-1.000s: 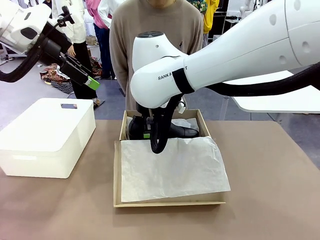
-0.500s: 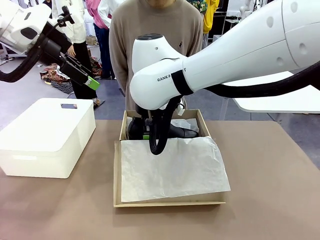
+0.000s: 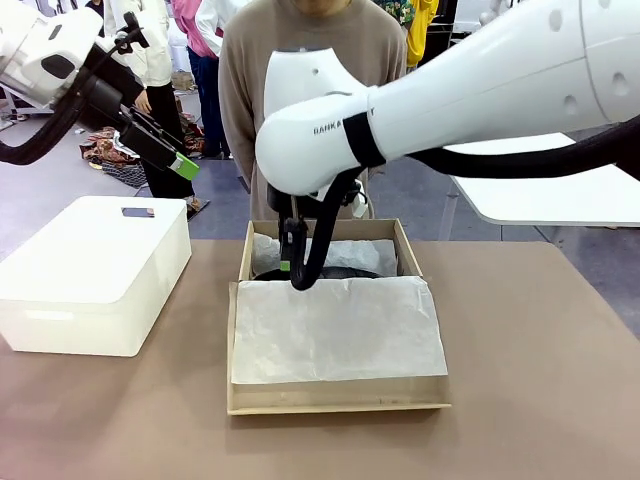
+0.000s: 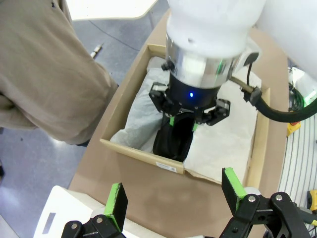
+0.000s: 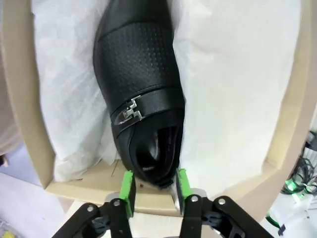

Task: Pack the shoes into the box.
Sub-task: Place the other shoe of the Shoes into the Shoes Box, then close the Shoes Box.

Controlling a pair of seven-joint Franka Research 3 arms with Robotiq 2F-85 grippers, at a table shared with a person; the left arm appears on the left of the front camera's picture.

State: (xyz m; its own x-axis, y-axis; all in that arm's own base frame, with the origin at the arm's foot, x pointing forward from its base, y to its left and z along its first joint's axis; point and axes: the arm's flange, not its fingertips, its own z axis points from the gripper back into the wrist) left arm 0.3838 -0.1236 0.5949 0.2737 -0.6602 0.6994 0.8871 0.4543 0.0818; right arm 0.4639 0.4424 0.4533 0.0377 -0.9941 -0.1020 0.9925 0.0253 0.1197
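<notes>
A glossy black leather dress shoe [image 5: 138, 84] lies on white tissue [image 5: 237, 89] inside the tan cardboard shoebox [image 5: 22, 124]. The right gripper [image 5: 155, 186] has its jaws astride the heel, gripping or not I cannot tell; the left gripper [image 4: 174, 196] gapes wide, empty.

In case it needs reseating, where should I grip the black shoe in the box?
Probably at the heel rim of the shoe, from above: its opening faces up, so the thin rim suits a pinch, while tissue paper crowds both sides.
</notes>
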